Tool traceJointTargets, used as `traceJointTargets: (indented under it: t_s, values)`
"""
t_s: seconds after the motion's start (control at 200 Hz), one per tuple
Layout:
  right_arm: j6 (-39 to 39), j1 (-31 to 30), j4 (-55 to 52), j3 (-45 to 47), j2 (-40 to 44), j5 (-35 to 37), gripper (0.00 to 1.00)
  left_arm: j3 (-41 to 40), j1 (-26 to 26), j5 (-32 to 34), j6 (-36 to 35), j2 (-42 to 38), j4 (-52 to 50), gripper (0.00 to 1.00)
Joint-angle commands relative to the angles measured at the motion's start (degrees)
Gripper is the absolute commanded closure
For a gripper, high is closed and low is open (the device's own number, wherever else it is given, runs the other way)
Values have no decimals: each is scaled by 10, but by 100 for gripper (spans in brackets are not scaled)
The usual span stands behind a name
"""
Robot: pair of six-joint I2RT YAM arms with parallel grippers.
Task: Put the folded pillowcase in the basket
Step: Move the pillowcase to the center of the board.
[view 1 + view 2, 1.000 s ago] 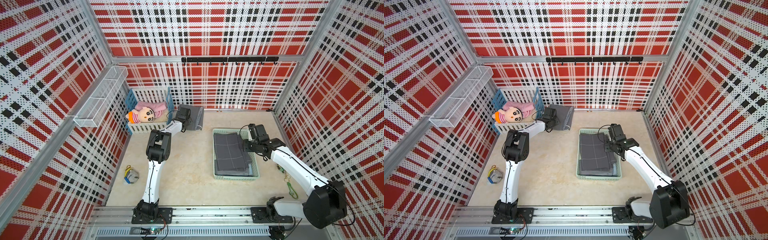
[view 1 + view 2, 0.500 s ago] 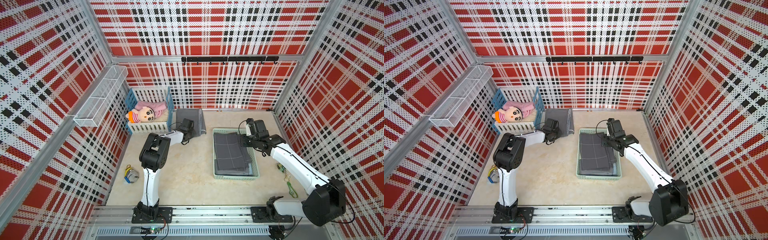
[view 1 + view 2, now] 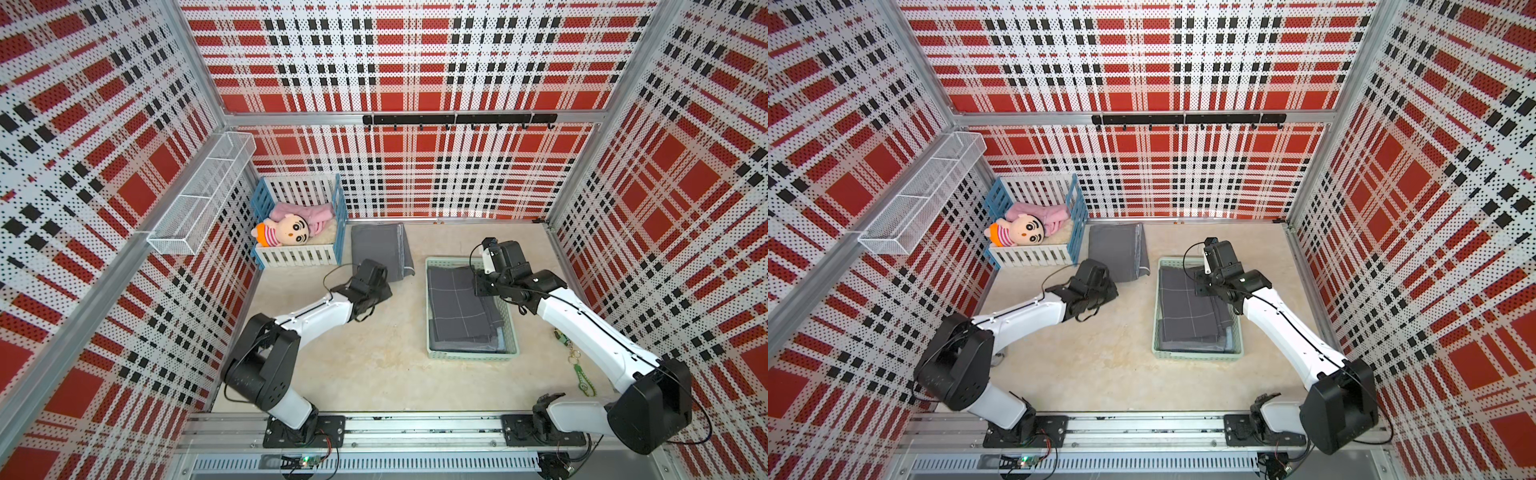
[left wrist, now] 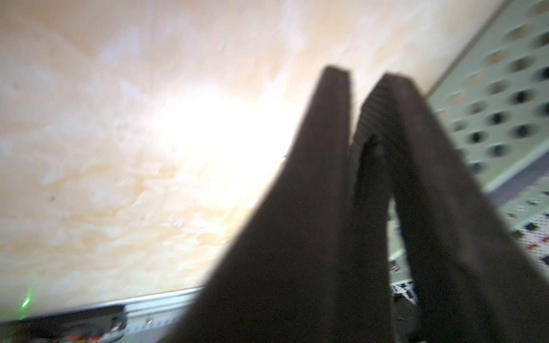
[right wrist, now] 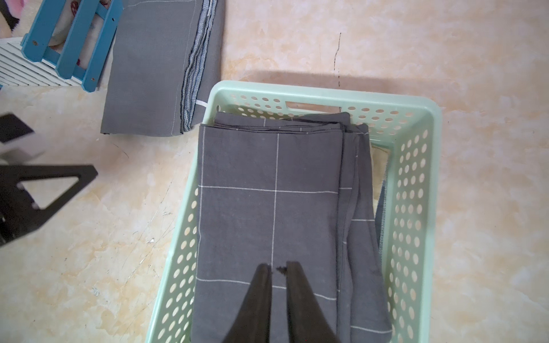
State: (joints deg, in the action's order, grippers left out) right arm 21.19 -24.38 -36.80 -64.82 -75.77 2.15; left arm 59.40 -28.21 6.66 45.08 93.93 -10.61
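Observation:
The pale mint-green basket [image 3: 473, 355] [image 3: 1196, 356] [image 5: 416, 148] stands right of centre on the table. A folded dark grey pillowcase [image 3: 453, 303] [image 3: 1183, 307] [image 5: 267, 178] with thin white grid lines lies flat inside it. My right gripper [image 3: 478, 286] [image 3: 1198, 289] [image 5: 277, 267] hovers over the pillowcase's far right part, jaws almost together and holding nothing. My left gripper [image 3: 390, 291] [image 3: 1116, 293] [image 4: 361, 80] is low over bare table left of the basket, pointing at its perforated wall [image 4: 505, 89]. Its view is blurred, and its fingers are nearly together and empty.
A plain grey folded cloth [image 3: 376, 245] [image 5: 148, 74] lies on the table between the basket's far left corner and a white-and-blue toy crib [image 3: 299, 253] holding a doll [image 3: 286, 232]. A white wire rack [image 3: 199, 203] hangs on the left wall. A green keychain [image 3: 582, 374] lies right of the basket.
My left gripper has drawn back from the plain grey cloth toward the front of the table. My right gripper has shifted slightly over the basket and its jaws have narrowed.

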Motion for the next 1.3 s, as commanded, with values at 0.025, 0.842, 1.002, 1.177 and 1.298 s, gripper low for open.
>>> traceJointTargets:
  t_s: [0.025, 0.842, 1.002, 1.177, 1.298]
  values:
    - [10, -6, 9, -5, 9, -1, 93, 148, 23, 14, -95, 107, 7, 83]
    - [19, -23, 21, -21, -7, -39, 94, -149, 42, -71, 120, 77, 135, 100]
    - [20, -51, 25, -29, -26, -40, 94, -273, -12, 4, 200, -77, 139, 100]
    - [27, -99, 27, -41, -52, -28, 92, -287, -62, 39, 211, -185, 115, 96]
    - [40, -121, 41, -46, -68, -30, 91, -232, -63, 71, 161, -189, 97, 70]
